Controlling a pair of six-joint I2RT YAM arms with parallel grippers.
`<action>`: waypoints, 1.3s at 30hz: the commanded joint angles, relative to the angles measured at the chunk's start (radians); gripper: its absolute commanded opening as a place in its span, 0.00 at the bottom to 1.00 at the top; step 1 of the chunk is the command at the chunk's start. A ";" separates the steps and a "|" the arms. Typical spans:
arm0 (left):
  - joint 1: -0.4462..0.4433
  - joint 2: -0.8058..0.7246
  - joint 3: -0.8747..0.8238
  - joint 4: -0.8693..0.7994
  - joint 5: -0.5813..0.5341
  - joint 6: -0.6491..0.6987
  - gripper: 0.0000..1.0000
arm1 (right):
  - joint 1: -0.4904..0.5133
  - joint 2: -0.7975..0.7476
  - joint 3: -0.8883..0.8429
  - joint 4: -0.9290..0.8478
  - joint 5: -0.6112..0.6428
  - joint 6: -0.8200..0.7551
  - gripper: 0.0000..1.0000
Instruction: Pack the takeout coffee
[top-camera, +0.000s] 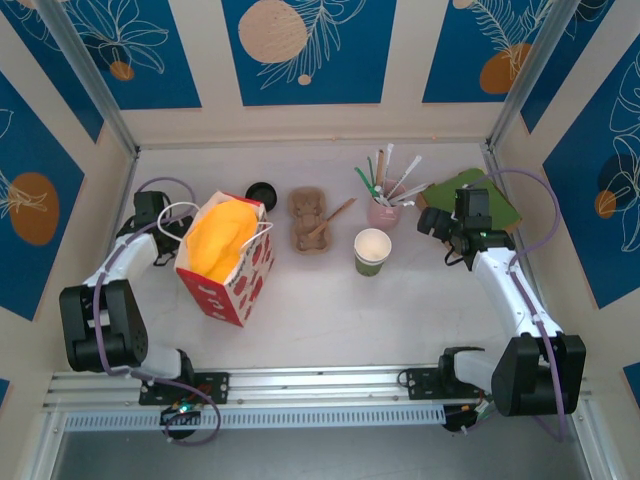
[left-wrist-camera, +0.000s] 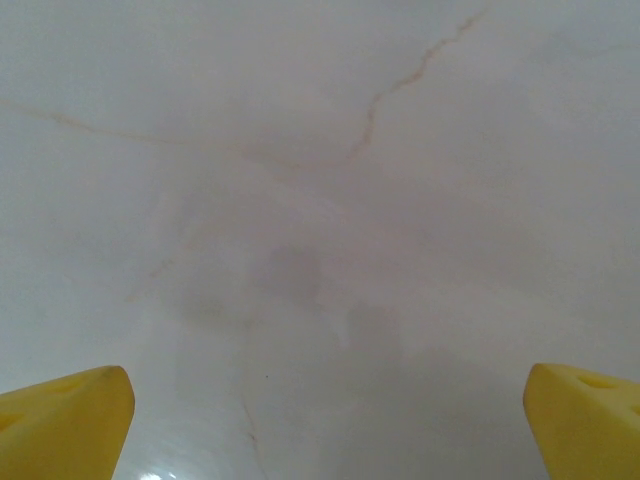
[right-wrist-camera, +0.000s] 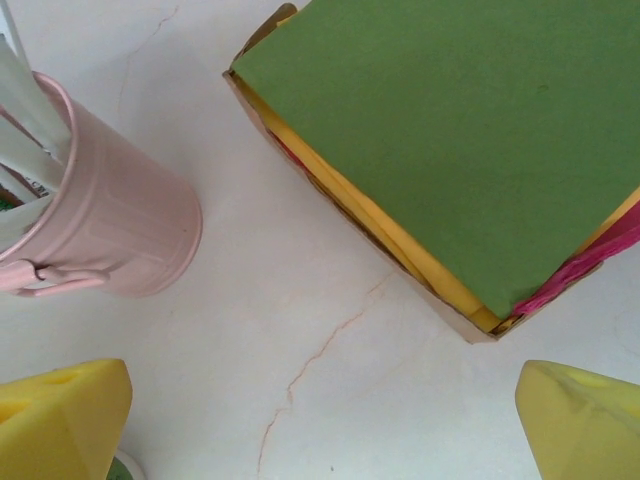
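Observation:
The takeout coffee, a lidless green cup (top-camera: 372, 251) with a white inside, stands mid-table. A loose black lid (top-camera: 261, 190) lies behind the red-and-white gift bag (top-camera: 240, 285), which is lined with yellow tissue. My left gripper (top-camera: 150, 212) hangs open left of the bag, and its yellow pads (left-wrist-camera: 60, 420) frame bare table (left-wrist-camera: 320, 250). My right gripper (top-camera: 436, 222) is open to the right of the cup, its pads (right-wrist-camera: 60, 420) wide apart over bare table with nothing between them.
A brown cardboard cup carrier (top-camera: 312, 220) with a wooden stirrer lies between bag and cup. A pink bucket (top-camera: 384, 211) (right-wrist-camera: 110, 210) of straws and stirrers stands behind the cup. A green-topped stack of napkins (top-camera: 480, 195) (right-wrist-camera: 450, 130) lies at the back right.

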 joint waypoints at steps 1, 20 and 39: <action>0.010 -0.047 -0.006 -0.080 0.086 -0.069 1.00 | -0.006 0.002 0.017 0.011 -0.042 0.017 0.99; 0.103 -0.058 -0.068 -0.404 0.336 -0.360 0.33 | 0.017 -0.046 0.044 -0.027 -0.062 0.018 0.99; 0.048 -0.190 -0.284 -0.301 0.555 -0.524 0.36 | 0.052 -0.031 0.040 -0.015 -0.035 0.014 0.99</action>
